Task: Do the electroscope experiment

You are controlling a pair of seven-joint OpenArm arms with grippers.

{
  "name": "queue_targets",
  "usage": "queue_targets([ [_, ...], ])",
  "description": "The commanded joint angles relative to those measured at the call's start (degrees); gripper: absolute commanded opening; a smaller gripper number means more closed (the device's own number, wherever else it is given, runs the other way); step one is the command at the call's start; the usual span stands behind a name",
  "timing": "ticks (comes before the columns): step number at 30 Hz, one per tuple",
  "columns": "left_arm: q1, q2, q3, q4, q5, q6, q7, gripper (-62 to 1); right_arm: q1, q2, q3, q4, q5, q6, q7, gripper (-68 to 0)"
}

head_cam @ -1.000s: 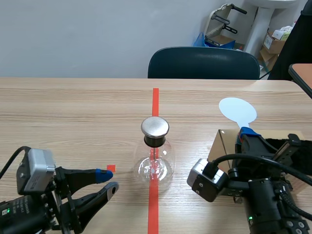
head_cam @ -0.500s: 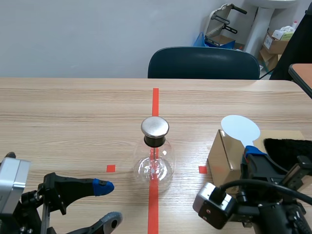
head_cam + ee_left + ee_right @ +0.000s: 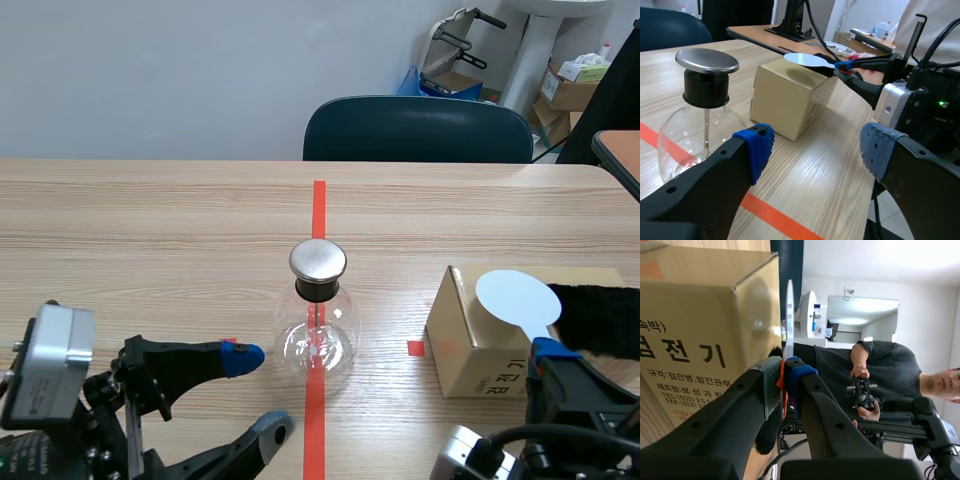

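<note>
The electroscope, a clear glass flask (image 3: 318, 338) with a round metal cap (image 3: 318, 260), stands on the red tape line at the table's middle. My left gripper (image 3: 258, 393) is open, low and just left of the flask. In the left wrist view the flask (image 3: 705, 135) stands beside the left finger, outside the jaws. A tan cardboard box (image 3: 478, 345) sits to the right. My right gripper (image 3: 548, 352) is shut on the handle of a white round paddle (image 3: 517, 297), held over the box's near left part. Between the right gripper's fingers (image 3: 785, 385) the paddle (image 3: 789, 315) shows edge-on.
A black furry cloth (image 3: 598, 318) lies on the box's right side. A dark chair (image 3: 418, 130) stands at the table's far edge. A person (image 3: 865, 375) is visible beyond the box in the right wrist view.
The right arm has drawn back toward the near edge and to the right, carrying the paddle over the box. The left gripper has opened wider and shifted right, closer to the flask.
</note>
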Motion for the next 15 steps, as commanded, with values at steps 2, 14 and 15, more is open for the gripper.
queue_targets([
  [2, 0.0, 1.07, 0.13, 0.92, -0.2, 1.09, -0.15, -21.7, 2.05, -0.5, 0.13, -2.19, -0.24, -3.32, 0.26, -65.6],
  [14, 0.02, 2.84, 0.13, 0.92, -1.49, 2.86, 0.02, -22.2, 3.15, -2.54, -0.15, -4.39, -0.15, -3.32, 1.49, -63.3],
  [15, 0.02, 2.36, 0.13, 0.92, -1.51, 2.82, -0.04, -22.2, 3.15, -2.75, -0.15, -4.63, -0.17, -3.32, 1.49, -63.3],
])
